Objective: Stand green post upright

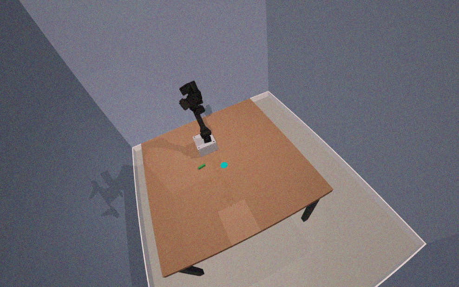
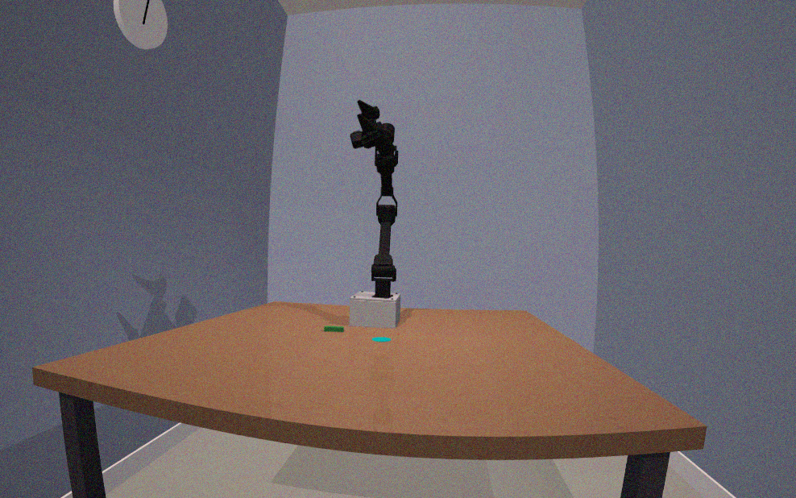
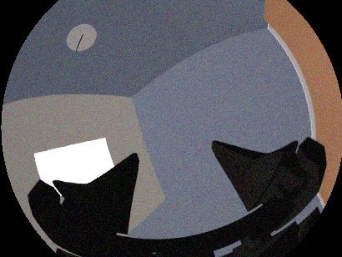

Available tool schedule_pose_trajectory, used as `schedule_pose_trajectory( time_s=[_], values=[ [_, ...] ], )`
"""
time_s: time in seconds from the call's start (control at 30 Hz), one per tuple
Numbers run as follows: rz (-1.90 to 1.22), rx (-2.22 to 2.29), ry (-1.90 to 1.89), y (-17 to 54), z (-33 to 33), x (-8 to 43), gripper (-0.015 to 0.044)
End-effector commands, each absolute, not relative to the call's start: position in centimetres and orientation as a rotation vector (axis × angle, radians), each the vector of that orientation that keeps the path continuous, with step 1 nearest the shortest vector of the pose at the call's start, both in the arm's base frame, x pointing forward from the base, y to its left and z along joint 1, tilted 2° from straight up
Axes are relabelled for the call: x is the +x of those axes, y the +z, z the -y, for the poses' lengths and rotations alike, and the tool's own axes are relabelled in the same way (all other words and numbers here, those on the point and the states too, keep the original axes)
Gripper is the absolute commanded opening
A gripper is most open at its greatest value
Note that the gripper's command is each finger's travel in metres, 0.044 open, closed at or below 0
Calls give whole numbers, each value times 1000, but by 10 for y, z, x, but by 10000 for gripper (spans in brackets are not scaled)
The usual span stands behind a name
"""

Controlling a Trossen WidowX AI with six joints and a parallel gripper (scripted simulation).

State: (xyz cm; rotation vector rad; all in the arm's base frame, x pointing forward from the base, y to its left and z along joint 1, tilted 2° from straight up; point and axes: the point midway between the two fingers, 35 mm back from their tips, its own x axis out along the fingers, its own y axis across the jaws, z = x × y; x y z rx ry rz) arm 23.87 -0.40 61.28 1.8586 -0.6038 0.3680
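Note:
A small green post (image 1: 201, 166) (image 2: 333, 329) lies on its side on the wooden table, in front of the arm's base and to its left in the exterior view. A flat cyan circle (image 1: 223, 165) (image 2: 381, 339) lies on the table to the right of the post, apart from it. My gripper (image 1: 180, 96) (image 2: 358, 109) (image 3: 175, 148) is raised high above the table, far from both. Its black fingers stand wide apart in the wrist view, with nothing between them. The post and circle are not in the wrist view.
The arm stands upright on a pale grey base block (image 1: 208, 150) (image 2: 374, 311) on the brown table (image 1: 270, 169) (image 2: 469, 375), behind the post and circle. Walls surround the table. The wrist view shows walls, a round clock (image 3: 88, 35) and a bright white panel (image 3: 75, 163).

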Motion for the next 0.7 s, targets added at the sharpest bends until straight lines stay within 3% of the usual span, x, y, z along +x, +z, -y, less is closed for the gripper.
schedule_pose_trajectory(
  time_s=[0.0,0.2,0.67],
  values=[
    [600,1852,359,611,4,241,374],
    [463,1649,95,551,12,294,233],
    [-31,1207,-482,360,76,363,233]
  ],
)
